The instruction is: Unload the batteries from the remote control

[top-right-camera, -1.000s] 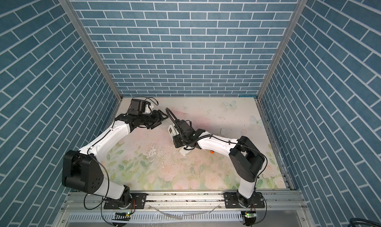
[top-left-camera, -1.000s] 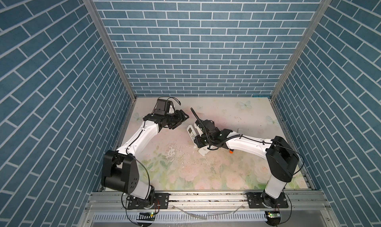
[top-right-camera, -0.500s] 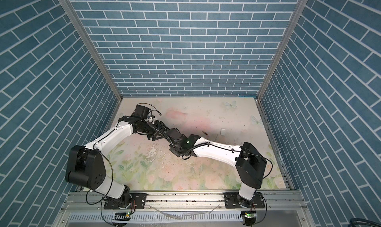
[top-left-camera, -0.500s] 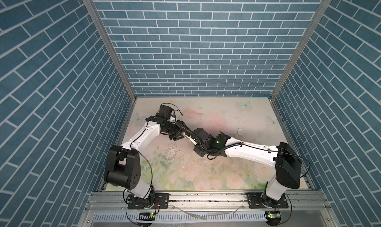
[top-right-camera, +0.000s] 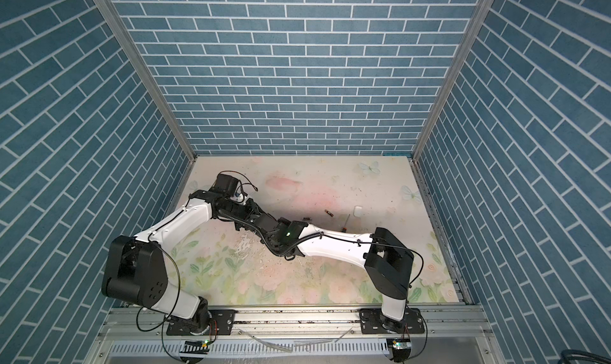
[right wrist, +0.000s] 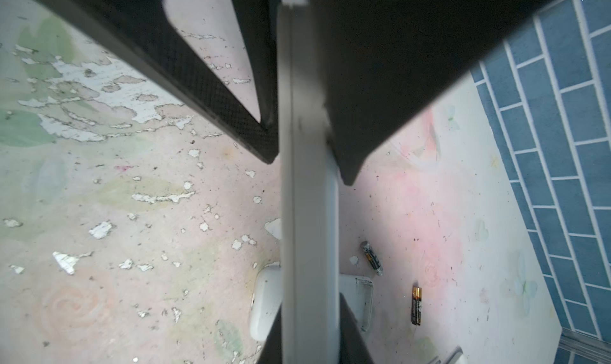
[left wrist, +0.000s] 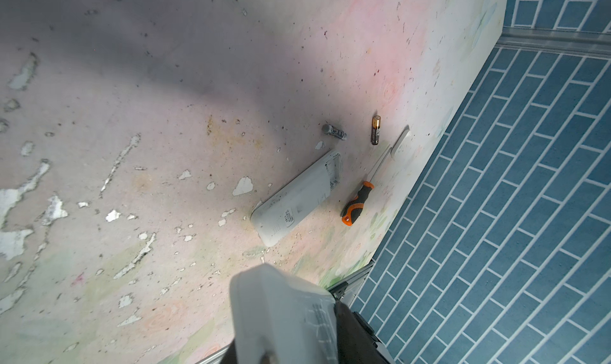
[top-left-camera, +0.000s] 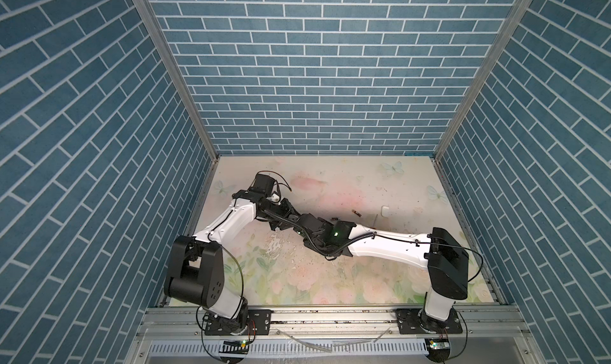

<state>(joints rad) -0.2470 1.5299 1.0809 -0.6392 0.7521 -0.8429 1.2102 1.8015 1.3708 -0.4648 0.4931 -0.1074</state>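
grip advice: keep held remote (right wrist: 307, 246) steady, battery bay toward left hand (top-left-camera: 285, 217), pry cells gently so none roll off bench (right wrist: 99, 213). right hand (right wrist: 309, 170) clamps held remote edge-on, raised mid-bench; left hand meets it, closure unclear. black-gold battery (left wrist: 375, 129), duller battery (left wrist: 334, 132) lie loose by open-backed remote (left wrist: 297, 197). whether cells remain inside held remote, cannot tell.

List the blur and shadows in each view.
Left wrist view: a broad shadow darkens the table, and the white thing nearest the lens is unfocused. Right wrist view: the fingers and the remote between them are blurred, the battery beyond sharp. Both top views: a soft shadow darkens the table behind the right arm, around the loose batteries.
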